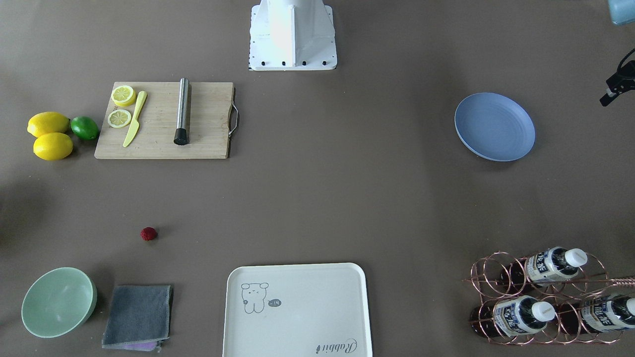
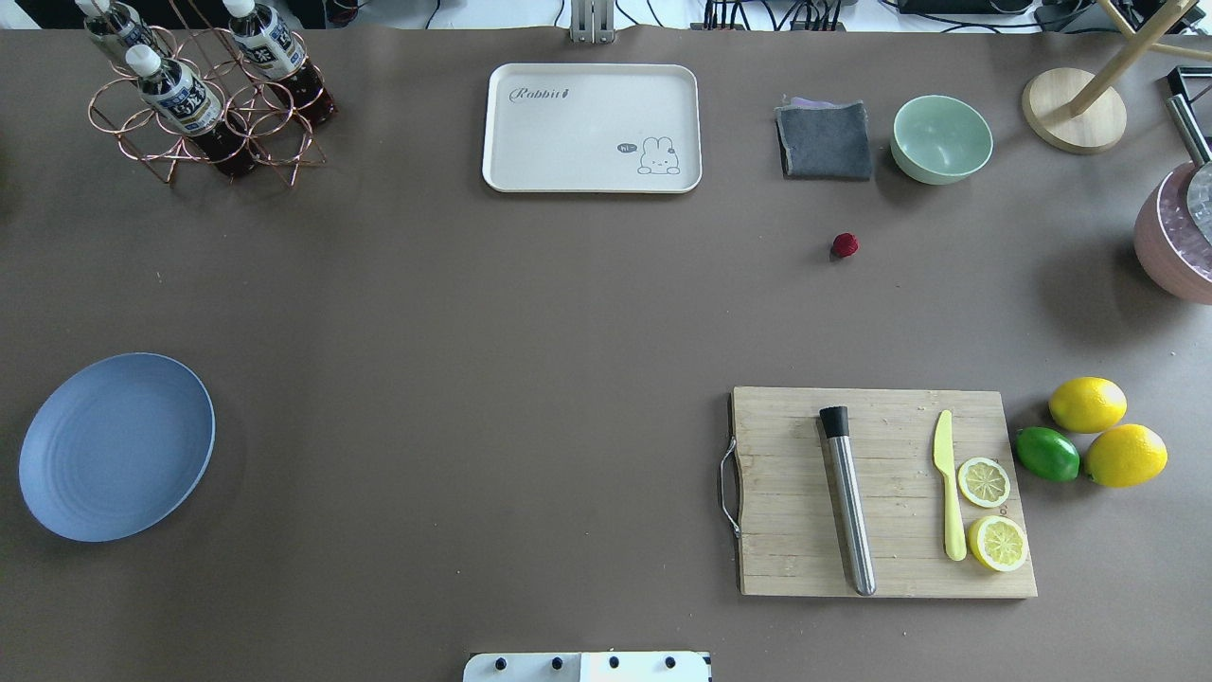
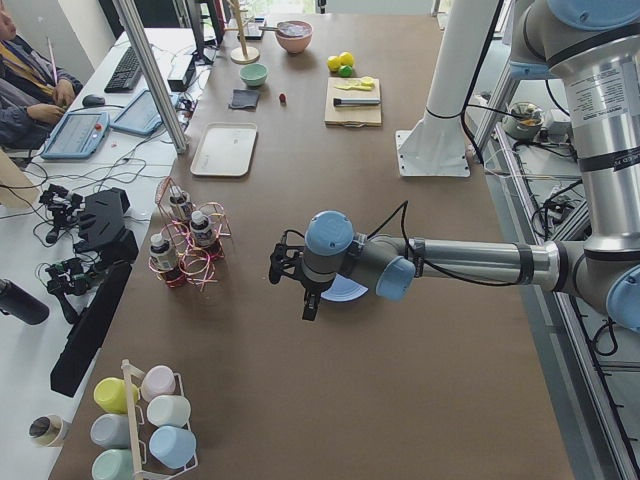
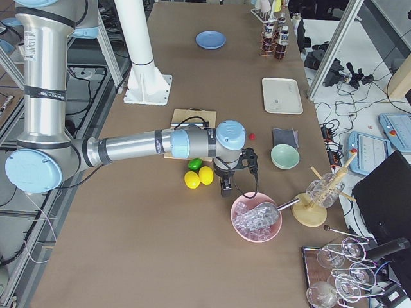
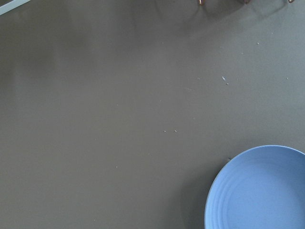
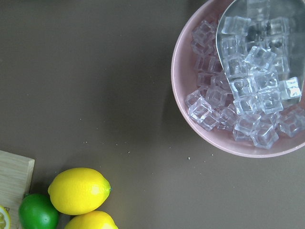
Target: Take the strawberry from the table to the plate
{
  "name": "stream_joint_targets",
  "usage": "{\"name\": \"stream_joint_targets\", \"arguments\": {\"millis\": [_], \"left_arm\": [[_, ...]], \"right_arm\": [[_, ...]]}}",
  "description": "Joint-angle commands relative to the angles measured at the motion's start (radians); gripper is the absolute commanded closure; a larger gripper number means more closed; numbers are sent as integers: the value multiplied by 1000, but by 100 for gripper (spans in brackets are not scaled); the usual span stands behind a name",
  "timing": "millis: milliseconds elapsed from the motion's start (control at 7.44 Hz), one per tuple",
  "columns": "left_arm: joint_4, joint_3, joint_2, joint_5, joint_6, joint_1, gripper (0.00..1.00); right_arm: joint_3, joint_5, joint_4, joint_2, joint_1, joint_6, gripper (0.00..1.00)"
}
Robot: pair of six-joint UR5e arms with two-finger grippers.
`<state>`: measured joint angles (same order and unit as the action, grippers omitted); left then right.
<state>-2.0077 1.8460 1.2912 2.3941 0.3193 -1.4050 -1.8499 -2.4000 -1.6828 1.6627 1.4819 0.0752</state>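
Note:
The strawberry (image 1: 148, 233) (image 2: 845, 245) is a tiny deep red berry lying alone on the brown table (image 2: 473, 332), near the grey cloth and green bowl. The blue plate (image 1: 494, 127) (image 2: 116, 445) (image 5: 259, 191) sits bare at the table's opposite end. My left gripper (image 3: 309, 308) hovers over the table beside the plate and shows as a dark shape at the edge of the front view (image 1: 607, 96); it is open. My right gripper (image 4: 225, 188) hangs between the lemons and the ice bowl, far from the strawberry; it is open.
A wooden cutting board (image 2: 881, 493) carries a steel muddler, yellow knife and lemon slices. Two lemons and a lime (image 2: 1046, 454) lie beside it. A green bowl (image 2: 942, 138), grey cloth (image 2: 825, 140), cream tray (image 2: 592, 128), bottle rack (image 2: 204, 90) and pink ice bowl (image 6: 228, 138) stand around.

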Motion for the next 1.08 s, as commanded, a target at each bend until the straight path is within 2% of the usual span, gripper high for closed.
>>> {"name": "stream_joint_targets", "arguments": {"millis": [0,538,807,941], "left_arm": [[-43,-22,-1,-9,18,15,3],[-40,-27,10,-30,53,24,3],[-77,-63,34,-46,151,119,3],[-153,-94,40,-55,234,180,4]], "right_arm": [[1,-1,0,0,0,0,0],[3,6,0,2,-2,1,0],[3,4,0,3,-6,0,0],[3,4,0,3,-8,0,0]]}}
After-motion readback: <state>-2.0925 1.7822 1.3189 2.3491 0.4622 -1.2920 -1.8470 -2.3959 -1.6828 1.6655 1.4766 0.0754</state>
